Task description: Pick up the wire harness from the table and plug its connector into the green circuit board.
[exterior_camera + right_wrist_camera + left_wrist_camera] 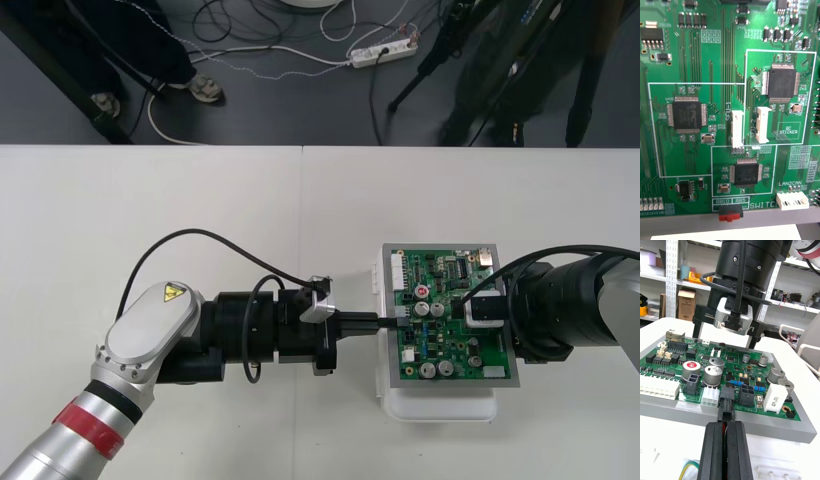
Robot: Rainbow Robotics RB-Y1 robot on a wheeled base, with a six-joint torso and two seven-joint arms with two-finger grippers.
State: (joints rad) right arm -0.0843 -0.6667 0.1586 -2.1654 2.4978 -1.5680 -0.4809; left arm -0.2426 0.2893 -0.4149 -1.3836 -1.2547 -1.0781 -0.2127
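The green circuit board (450, 345) sits in a grey frame on a white base (440, 405) at the table's right. My left gripper (385, 322) reaches in from the left to the board's left edge. In the left wrist view its fingers (715, 450) are shut on the harness's black plug (727, 399). The plug stands in the edge row of connectors between a white one (710, 397) and a black one (746, 393), and looks seated. Green and yellow wires (688, 468) trail under the fingers. My right gripper (724, 342) hovers over the board's right side, open. The right wrist view looks straight down on the board (696, 56).
The light table (200, 200) spreads wide to the left of and behind the board. Its far edge (300, 147) meets dark floor with loose cables. The right arm (570, 305) lies across the board's right side.
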